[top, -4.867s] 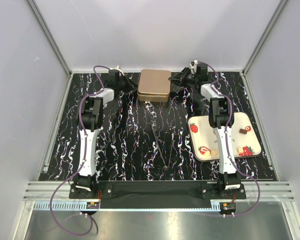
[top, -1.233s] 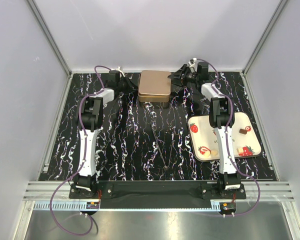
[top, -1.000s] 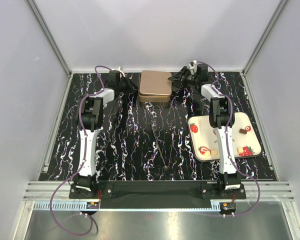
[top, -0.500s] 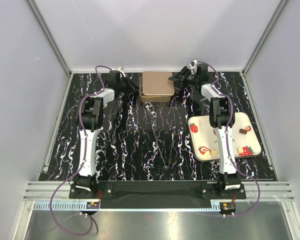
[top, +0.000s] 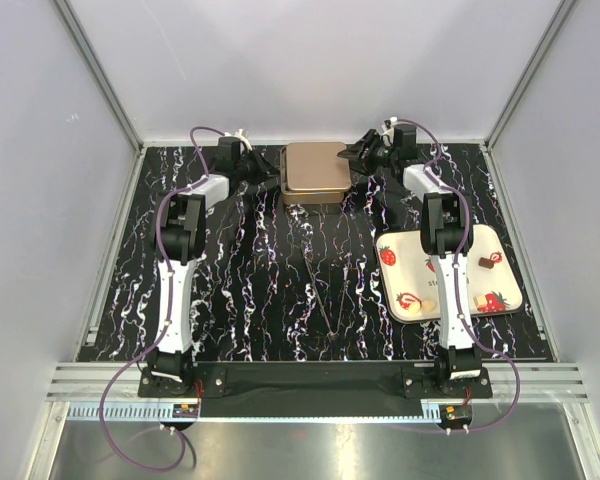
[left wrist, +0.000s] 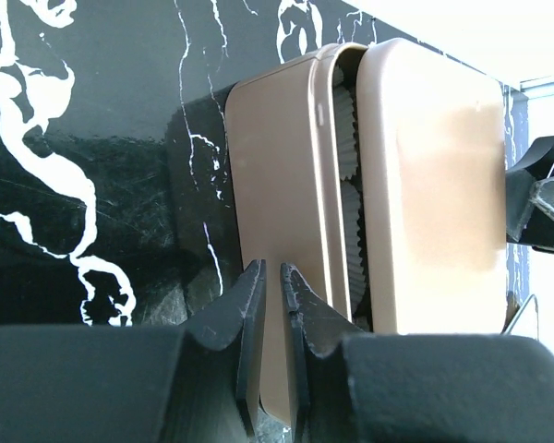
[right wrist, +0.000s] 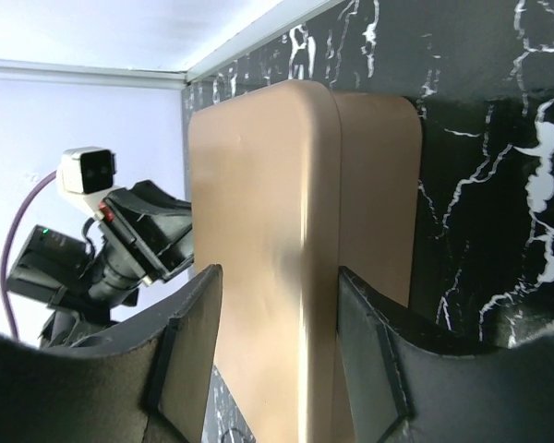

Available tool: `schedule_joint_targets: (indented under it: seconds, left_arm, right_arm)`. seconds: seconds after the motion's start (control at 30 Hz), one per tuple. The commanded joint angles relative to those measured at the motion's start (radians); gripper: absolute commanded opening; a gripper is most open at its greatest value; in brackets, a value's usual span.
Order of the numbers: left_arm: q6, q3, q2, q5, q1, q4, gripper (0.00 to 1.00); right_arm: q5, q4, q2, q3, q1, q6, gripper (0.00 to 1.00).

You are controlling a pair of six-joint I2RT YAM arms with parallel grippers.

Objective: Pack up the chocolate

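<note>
The gold tin point(top: 315, 168) stands at the back middle of the table. My right gripper point(top: 352, 155) point(right wrist: 279, 272) is part open at its lid point(right wrist: 258, 203), one finger on each side of the edge. In the left wrist view the lid point(left wrist: 434, 185) stands apart from the base point(left wrist: 277, 185), and dark paper cups point(left wrist: 349, 120) show in the gap. My left gripper point(top: 272, 180) point(left wrist: 266, 268) is shut, its tips against the base's wall. The chocolate lies on the white tray point(top: 500, 240): a dark piece point(top: 488, 262) and two pale pieces point(top: 480, 300) point(top: 429, 305).
Thin metal tongs point(top: 323, 295) lie on the black marbled table in front of the tin. The right forearm crosses the strawberry-printed tray. Grey walls close the back and both sides.
The right gripper has opened partway at the lid's right side. The left gripper stays against the base.
</note>
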State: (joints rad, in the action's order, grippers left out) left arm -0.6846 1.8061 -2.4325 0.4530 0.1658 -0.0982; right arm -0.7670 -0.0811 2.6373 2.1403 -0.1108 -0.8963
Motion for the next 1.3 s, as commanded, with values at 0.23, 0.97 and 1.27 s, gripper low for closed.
schedule_joint_targets:
  seconds: [0.23,0.97,1.27]
  left_arm:
    - [0.02,0.019,0.081,0.027,0.006,-0.017,0.17]
    - [0.019,0.01,0.113,0.009,-0.031,-0.009,0.17]
    - [0.013,0.001,0.101,0.016,-0.02,-0.018,0.17]
  right_arm:
    - [0.095,0.155,-0.096,0.027,-0.015,0.094,0.58]
    - [0.15,0.092,-0.152,-0.045,-0.013,0.1,0.53]
    - [0.164,0.118,-0.152,-0.039,-0.015,0.105,0.53]
